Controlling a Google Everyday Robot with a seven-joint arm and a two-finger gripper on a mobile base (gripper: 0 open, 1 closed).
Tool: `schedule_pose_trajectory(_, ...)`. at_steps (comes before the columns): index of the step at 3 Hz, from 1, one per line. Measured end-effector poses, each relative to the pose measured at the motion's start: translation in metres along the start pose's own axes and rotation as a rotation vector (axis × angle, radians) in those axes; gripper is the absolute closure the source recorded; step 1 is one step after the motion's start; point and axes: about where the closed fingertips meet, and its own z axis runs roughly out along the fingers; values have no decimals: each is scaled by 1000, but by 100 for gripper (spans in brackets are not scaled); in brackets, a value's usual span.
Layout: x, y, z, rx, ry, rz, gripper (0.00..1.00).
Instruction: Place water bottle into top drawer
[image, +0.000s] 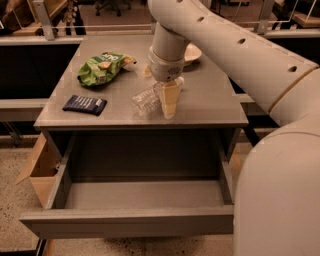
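Observation:
The water bottle (146, 99), clear ribbed plastic, lies on its side on the grey desk top (210, 105) near the front edge. My gripper (168, 104) points down with its fingers astride the bottle, touching or nearly touching it. The top drawer (125, 221) is pulled wide open below the desk, and no object shows inside it. My arm (225, 45) reaches in from the upper right and fills the right side of the camera view.
A green snack bag (102, 67) and a dark blue packet (85, 104) lie on the desk's left half. A pale plate (193, 52) sits at the back, behind my arm. A tan cardboard box (36, 170) stands on the floor, left of the drawer.

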Motion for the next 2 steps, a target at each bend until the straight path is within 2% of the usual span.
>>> schedule_pose_trajectory(2, 17, -1, 8, 11, -22, 20, 59)
